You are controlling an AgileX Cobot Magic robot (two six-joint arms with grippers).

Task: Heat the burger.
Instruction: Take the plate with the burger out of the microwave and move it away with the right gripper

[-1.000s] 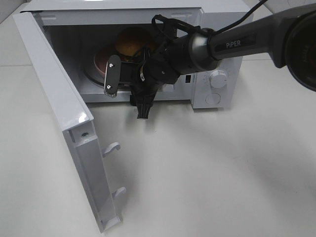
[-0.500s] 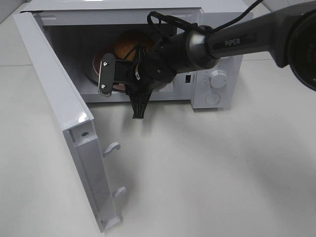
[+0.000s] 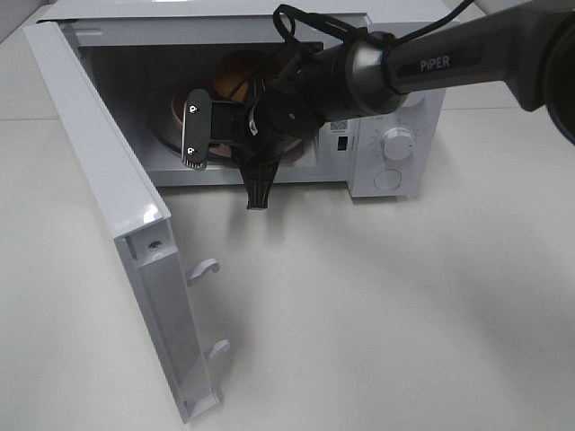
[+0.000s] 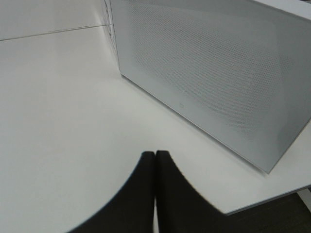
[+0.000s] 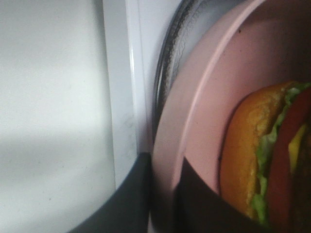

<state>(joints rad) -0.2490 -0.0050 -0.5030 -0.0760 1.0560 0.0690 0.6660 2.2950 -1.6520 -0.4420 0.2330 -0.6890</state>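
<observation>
The burger [image 5: 257,160] is sitting on the pink plate [image 5: 194,121] inside the open microwave [image 3: 395,126], the right claw [image 5: 163,194] clamping the plate's rim, presumably to pull it out.

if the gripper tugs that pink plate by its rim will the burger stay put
Probably not reliably. The burger is tall and stacked, so a jerk could topple it. The plate looks smooth and rigid, so the burger may slide. The right gripper pinches only the thin rim.

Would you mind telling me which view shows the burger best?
The right wrist view: the burger fills its lower right, bun, lettuce and tomato visible. The exterior high view shows only its bun behind the arm; the left wrist view shows none.
</observation>
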